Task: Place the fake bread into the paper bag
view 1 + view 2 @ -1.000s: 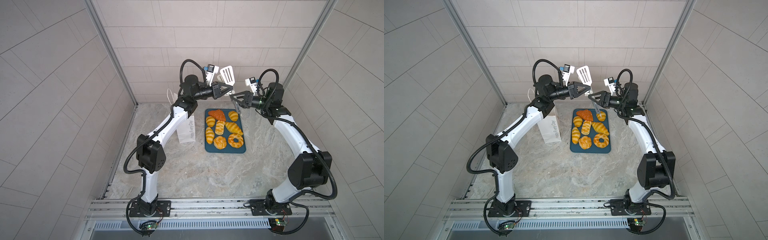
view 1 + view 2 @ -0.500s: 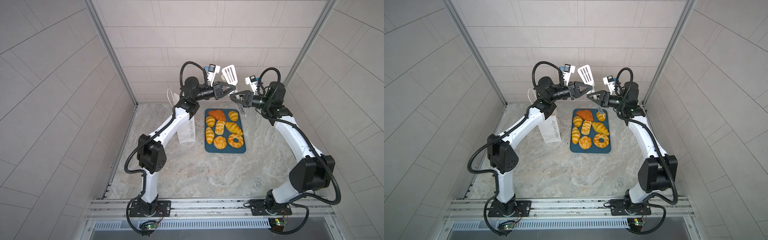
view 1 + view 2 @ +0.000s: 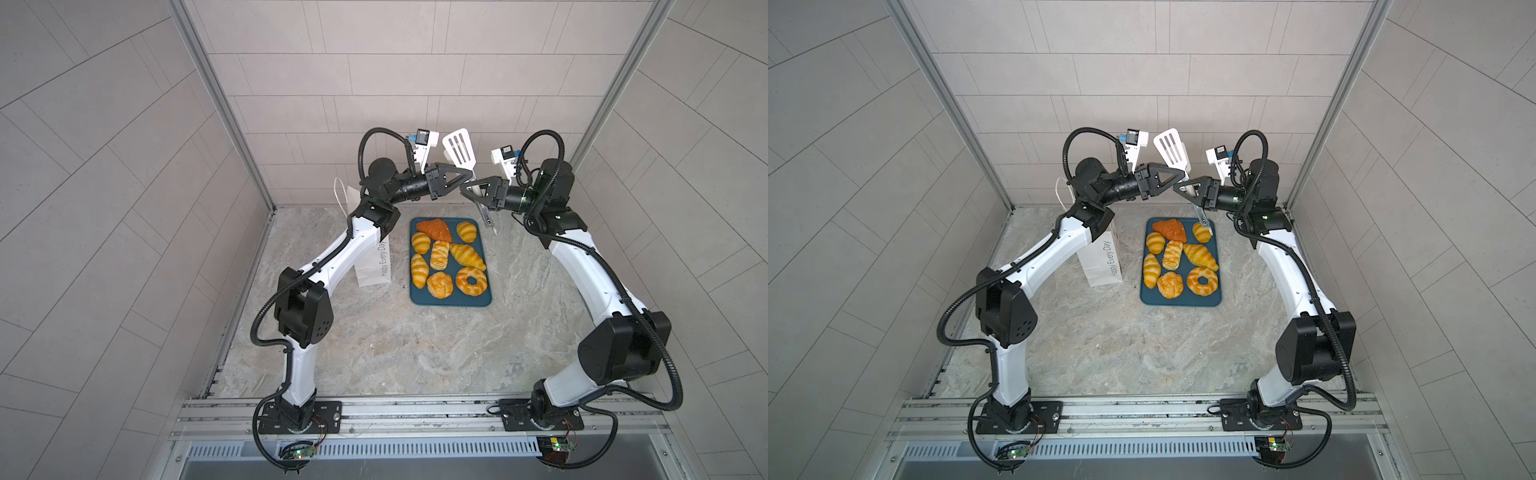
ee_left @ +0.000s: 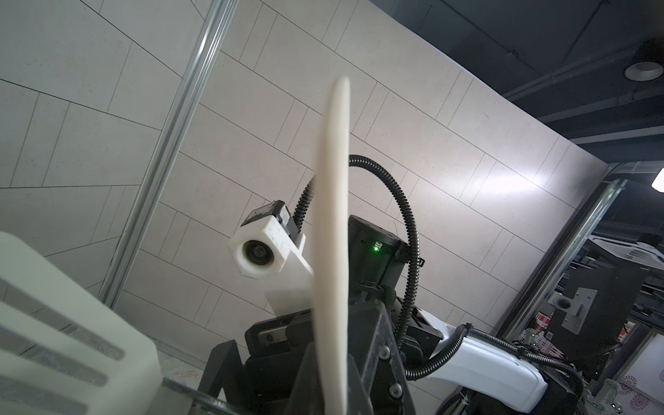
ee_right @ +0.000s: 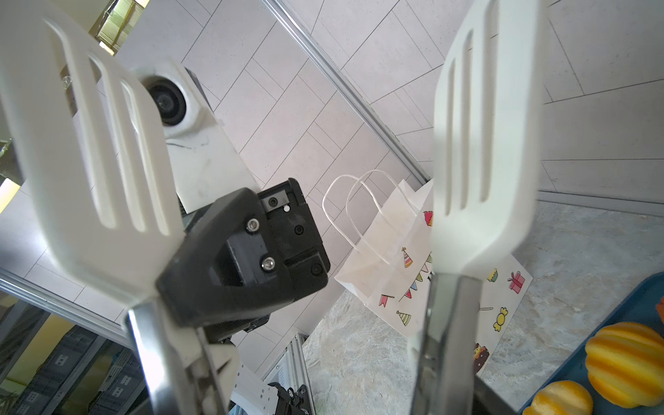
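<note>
Desk [image 3: 415, 353]: marbled top, with the work set toward the back wall.

Paper bag [image 3: 374, 266]: stands upright on the desk just left of the tray, partly behind the left arm, cord handles up. Its inside is not visible in any view.

Tray [image 3: 449, 300]: dark teal, flat on the desk.

Fake bread [image 3: 439, 254]: all eight pieces lie on the tray, none lifted. Judgement: bagging has not begun, so the whole load is left to move.

Tongs [image 3: 458, 150]: held aloft above the tray's far end, between the two claws, paddles up and spread apart.

Left claw [image 3: 468, 173]: clamped tight at the neck of one paddle.

Right claw [image 3: 464, 190]: the tongs' metal handles run into it. Its jaws are hidden, so a firm grip cannot be told.

Judgement: this is a tool handover, with the first pick to come.
</note>
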### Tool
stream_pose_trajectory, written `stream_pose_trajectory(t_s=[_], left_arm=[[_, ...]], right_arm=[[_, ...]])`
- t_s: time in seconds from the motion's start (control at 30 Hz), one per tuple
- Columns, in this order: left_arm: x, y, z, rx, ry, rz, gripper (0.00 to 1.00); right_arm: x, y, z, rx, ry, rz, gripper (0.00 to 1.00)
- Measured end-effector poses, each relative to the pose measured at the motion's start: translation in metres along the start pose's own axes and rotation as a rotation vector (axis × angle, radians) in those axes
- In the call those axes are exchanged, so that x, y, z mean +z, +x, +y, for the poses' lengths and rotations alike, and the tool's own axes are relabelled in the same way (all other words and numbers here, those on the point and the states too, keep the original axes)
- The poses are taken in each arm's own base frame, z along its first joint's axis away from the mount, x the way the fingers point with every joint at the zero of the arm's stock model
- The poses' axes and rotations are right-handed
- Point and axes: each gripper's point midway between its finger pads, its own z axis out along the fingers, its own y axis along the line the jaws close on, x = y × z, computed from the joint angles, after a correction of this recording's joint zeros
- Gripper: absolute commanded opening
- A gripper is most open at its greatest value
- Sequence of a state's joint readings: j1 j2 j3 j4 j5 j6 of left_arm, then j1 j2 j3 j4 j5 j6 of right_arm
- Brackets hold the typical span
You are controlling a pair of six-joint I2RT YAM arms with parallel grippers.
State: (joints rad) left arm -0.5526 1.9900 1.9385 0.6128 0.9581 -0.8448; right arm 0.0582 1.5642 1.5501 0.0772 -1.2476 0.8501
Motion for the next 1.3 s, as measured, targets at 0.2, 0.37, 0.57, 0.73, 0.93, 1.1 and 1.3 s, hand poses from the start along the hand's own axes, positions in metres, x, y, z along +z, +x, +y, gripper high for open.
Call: stream_pose_trajectory(t_s=[0.2, 0.37, 0.57, 0.73, 0.93, 1.1, 1.3], left_arm=[[0.000, 0.002, 0.005, -0.013, 0.003, -0.011, 0.00], [-0.003, 0.005, 0.012, -0.026, -0.010, -0.015, 0.01], [-0.007, 0.005, 0.019, -0.039, -0.029, -0.013, 0.15], [-0.013, 0.004, 0.029, -0.043, -0.060, -0.025, 0.38], [-0.029, 0.008, 0.059, -0.078, -0.143, -0.059, 0.52], [-0.040, 0.009, 0.075, -0.102, -0.210, -0.070, 0.53], [-0.050, 0.005, 0.071, -0.089, -0.308, -0.051, 0.55]], right_arm=[[0.001, -0.001, 0.001, 0.001, -0.002, 0.005, 0.72], [0.002, 0.001, -0.001, 0.005, 0.008, 0.021, 0.65], [-0.001, 0.006, -0.004, -0.001, 0.033, 0.041, 0.63], [-0.014, 0.006, -0.023, 0.024, 0.101, 0.043, 0.60], [-0.026, 0.015, -0.050, 0.062, 0.198, 0.071, 0.60], [-0.036, 0.027, -0.066, 0.077, 0.272, 0.099, 0.61], [-0.052, 0.044, -0.098, 0.076, 0.412, 0.146, 0.61]])
